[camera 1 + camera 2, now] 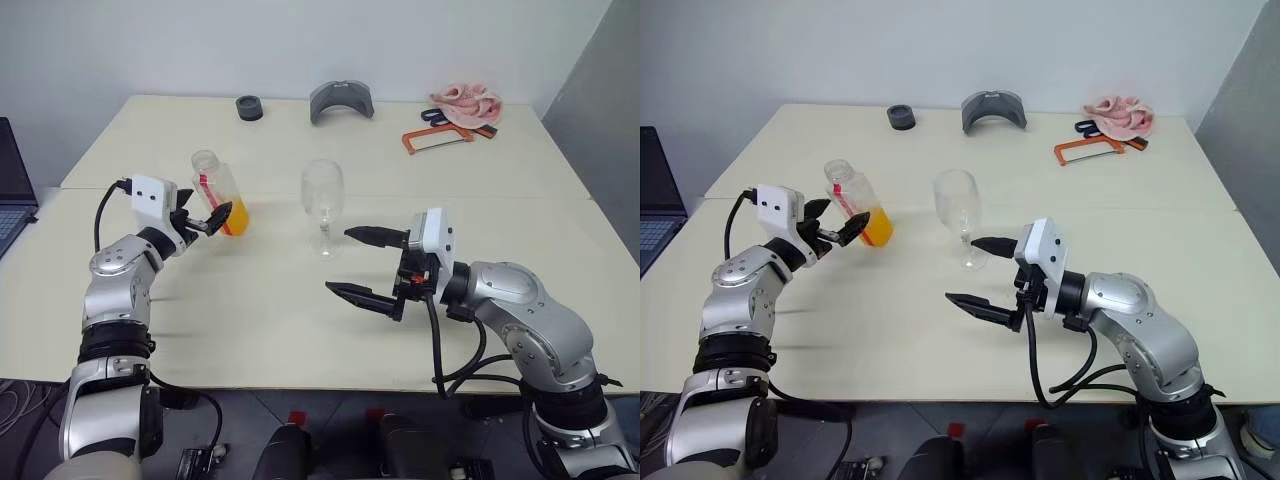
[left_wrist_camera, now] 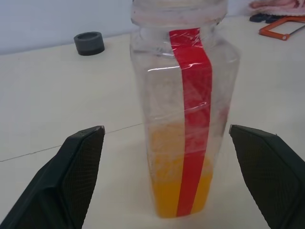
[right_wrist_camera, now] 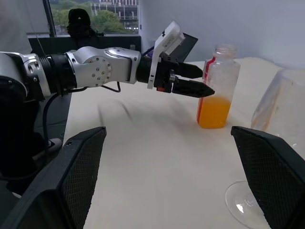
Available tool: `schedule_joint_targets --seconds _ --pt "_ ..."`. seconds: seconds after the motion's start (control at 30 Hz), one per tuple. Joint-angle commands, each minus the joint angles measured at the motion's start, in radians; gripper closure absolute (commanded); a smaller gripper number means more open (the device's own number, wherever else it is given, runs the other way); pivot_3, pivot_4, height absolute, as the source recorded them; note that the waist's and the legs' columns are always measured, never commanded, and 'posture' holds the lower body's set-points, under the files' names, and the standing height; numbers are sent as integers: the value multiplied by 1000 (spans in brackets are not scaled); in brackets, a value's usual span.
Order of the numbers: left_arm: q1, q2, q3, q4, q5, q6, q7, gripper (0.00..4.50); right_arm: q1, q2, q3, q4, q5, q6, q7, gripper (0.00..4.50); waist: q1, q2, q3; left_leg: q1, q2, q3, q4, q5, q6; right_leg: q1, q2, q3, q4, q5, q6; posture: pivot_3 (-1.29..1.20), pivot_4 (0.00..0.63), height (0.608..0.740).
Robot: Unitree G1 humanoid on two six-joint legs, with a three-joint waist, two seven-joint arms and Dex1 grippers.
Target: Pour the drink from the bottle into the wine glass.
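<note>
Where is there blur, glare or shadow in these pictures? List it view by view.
Left wrist view: the small clear squarish plastic bottle with a red label stripe looks soft, and its wrap catches pale glints. Right wrist view: the clear stemmed wine glass is a blurred shape at the edge. Left eye view: lighting is even, with a faint shadow on the pale tabletop beneath the open right gripper.

The bottle (image 1: pixel 219 192) is clear plastic with a red vertical stripe down one side, and the drink (image 1: pixel 234 217) pooled in its lower part is bright orange-yellow. The wine glass (image 1: pixel 323 205) is colourless. The table (image 1: pixel 300 330) is pale cream. Both grippers, left (image 1: pixel 203 221) and right (image 1: pixel 362 264), have black fingers on silver arms with white wrist housings. Farther back lie a dark grey ring (image 1: pixel 249 107), a grey curved piece (image 1: pixel 341 100), an orange-framed hacksaw (image 1: pixel 447 137) and a pink cloth (image 1: pixel 466 102).
</note>
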Motion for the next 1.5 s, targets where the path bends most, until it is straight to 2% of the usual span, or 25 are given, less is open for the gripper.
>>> schedule_joint_targets --seconds 0.03,0.47,0.9,1.0,1.17,1.23,1.4,1.5 --pt "-43 2 -2 8 6 -33 -4 0 -22 -1 -6 -28 2 -20 -14 22 0 0 0 0 0 0 0 0 0 0 0 0 0 0 0 0 150 740" --pt "-115 -23 -17 84 24 -65 -8 0 -61 35 13 18 -113 -118 -96 22 -2 0 0 0 0 0 0 1 -2 0 0 0 0 0 0 0 150 740" --pt "-166 -26 -16 160 44 -102 6 0 -50 45 18 7 -122 -113 -105 22 -5 0 0 -1 -1 -1 0 1 -2 0 0 -1 0 0 0 0 150 740" --pt "-171 -24 -9 176 47 -109 17 639 -51 45 19 7 -118 -110 -105 0 -5 0 0 -1 -1 -1 1 1 -2 0 0 -1 0 0 0 0 150 740" --pt "-172 -24 -3 181 41 -110 18 2226 -55 47 21 12 -119 -114 -104 0 -6 0 0 -1 -1 -1 1 1 -2 0 0 -1 0 0 0 0 150 740" --pt "-170 -26 1 178 35 -107 17 2696 -55 48 21 12 -119 -116 -104 0 -6 0 0 -1 -1 -1 1 1 -2 0 0 -1 0 0 0 0 150 740" --pt "-143 -43 -4 107 11 -71 -8 2791 -51 46 21 7 -127 -124 -106 0 -6 0 0 -1 -1 -1 1 1 -2 0 0 -1 0 0 0 0 150 740" --pt "-117 -60 -25 -11 3 -19 -8 2791 -42 44 1 -8 -115 -117 -115 0 -7 0 0 -2 0 -2 1 1 -2 0 0 -1 0 0 0 0 150 740"
